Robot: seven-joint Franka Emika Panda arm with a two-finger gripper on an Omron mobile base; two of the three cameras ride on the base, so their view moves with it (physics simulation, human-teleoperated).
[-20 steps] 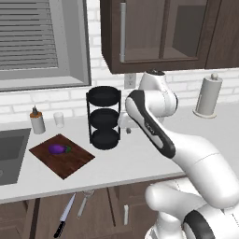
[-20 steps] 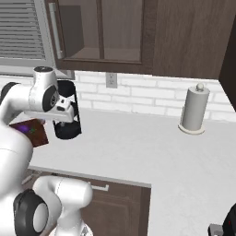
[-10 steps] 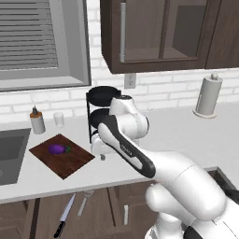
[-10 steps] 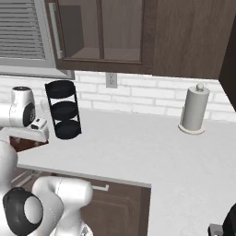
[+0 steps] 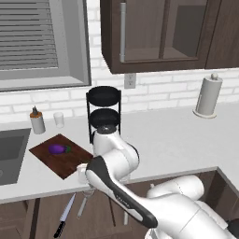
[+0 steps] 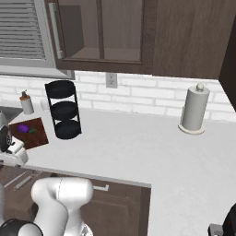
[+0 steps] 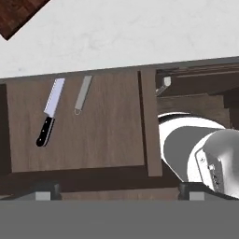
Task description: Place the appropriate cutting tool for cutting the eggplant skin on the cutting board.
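Fingers [image 7: 47, 190] of the gripper [image 7: 119, 192] stand wide apart, holding nothing, above an open drawer [image 7: 112, 140]. Inside lie a knife [image 7: 50, 111] and a peeler [image 7: 83, 94], side by side. Eggplant [image 5: 57, 149] rests on the cutting board [image 5: 70, 161].

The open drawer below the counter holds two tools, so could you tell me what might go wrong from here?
The knife and the slim grey tool lie close together in the drawer, so the open gripper could grab the wrong one. Both lie flat on the drawer floor, so a grasp may slip. The eggplant occupies part of the cutting board; a careless placement could knock it.
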